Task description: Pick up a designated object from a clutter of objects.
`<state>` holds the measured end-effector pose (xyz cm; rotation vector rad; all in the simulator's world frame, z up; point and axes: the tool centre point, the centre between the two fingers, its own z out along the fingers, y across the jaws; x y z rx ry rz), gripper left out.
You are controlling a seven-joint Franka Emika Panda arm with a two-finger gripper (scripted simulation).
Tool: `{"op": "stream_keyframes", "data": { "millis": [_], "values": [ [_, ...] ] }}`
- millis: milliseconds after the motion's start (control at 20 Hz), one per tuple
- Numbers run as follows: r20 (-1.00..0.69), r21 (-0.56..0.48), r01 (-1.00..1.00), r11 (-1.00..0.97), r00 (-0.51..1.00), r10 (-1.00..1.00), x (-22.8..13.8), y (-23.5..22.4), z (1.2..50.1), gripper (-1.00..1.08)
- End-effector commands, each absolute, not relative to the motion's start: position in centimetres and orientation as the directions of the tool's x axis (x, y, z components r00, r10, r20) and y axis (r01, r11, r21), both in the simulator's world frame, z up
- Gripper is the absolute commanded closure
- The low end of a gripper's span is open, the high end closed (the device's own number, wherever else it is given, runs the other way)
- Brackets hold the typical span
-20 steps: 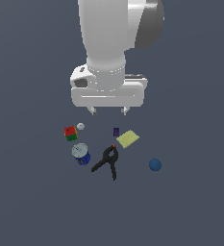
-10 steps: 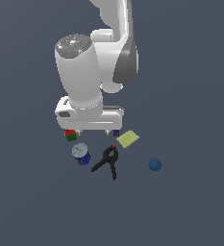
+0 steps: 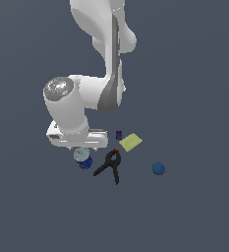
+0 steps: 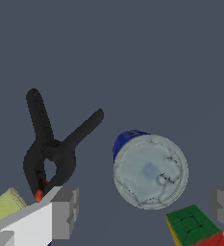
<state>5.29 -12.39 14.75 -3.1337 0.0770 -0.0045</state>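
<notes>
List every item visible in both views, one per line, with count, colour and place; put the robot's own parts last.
Can: one, blue body with silver-grey lid, upright, between the fingers in the wrist view, just below the gripper in the exterior view.
Clamp: one, black with a red tip, on the can's exterior-view right.
Flat pad: one, yellow, beyond the clamp's tip.
Small block: one, purple, beside the pad.
Ball: one, blue, alone at the exterior view's right.
Cube: one, green and red, close to the can; seen only in the wrist view.
Floor: plain dark grey-blue surface.
Gripper: one, white with grey fingers, open, hovering above the can without touching it.
Arm: one, white.
</notes>
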Motion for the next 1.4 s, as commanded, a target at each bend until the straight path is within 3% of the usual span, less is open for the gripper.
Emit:
{"op": "stream_keyframes", "data": {
  "millis": [0,1200,1250,1350],
  "values": [
    [0.002,-0.003,-0.050,-0.999,0.999,-0.050,5.3,-13.3,13.6,-0.92],
    [0.000,0.000,-0.052,-0.999,0.999,-0.052,5.2,-14.1,7.4,-0.92],
    [0.000,0.000,-0.052,-0.999,0.999,-0.052,5.2,-14.1,7.4,1.08],
    [0.000,0.000,-0.052,-0.999,0.999,-0.052,5.2,-14.1,7.4,1.08]
  ]
}}
